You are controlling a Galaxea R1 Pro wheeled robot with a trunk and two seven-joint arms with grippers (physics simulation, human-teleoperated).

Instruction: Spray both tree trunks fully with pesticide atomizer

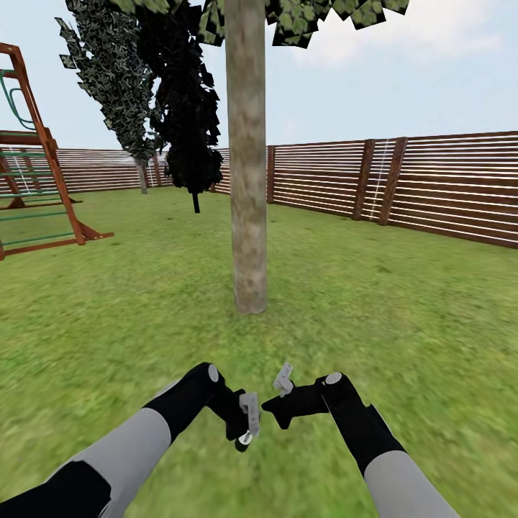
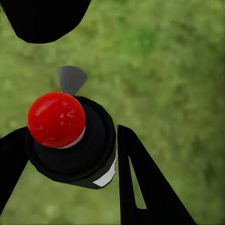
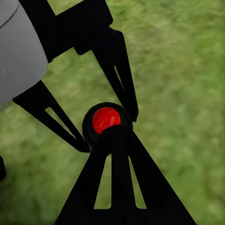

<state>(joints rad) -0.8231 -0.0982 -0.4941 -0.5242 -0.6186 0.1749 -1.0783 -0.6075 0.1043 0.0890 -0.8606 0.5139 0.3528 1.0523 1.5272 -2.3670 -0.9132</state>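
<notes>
One tree [image 1: 247, 180] with a thick pale grey-brown trunk rises from the lawn just ahead, its leaf crown cut off at the top. Low in front of me, my left gripper [image 1: 246, 430] is shut on the pesticide atomizer [image 1: 245, 437]. In the left wrist view the atomizer [image 2: 70, 140] is a small black body with a red cap, clamped between two black fingers [image 2: 140, 187]. My right gripper [image 1: 284, 396] hangs close beside it, fingers pressed together. Its tip [image 3: 115, 133] points at the red cap [image 3: 105, 119]. No pesticide speckles stand out on the bark.
Green garden lawn [image 1: 374, 324] spreads all round. A brown slatted fence [image 1: 432, 187] runs along the back and right. A wooden climbing frame [image 1: 36, 180] stands at the left. Dark-leaved thin trees [image 1: 188, 108] grow behind the trunk.
</notes>
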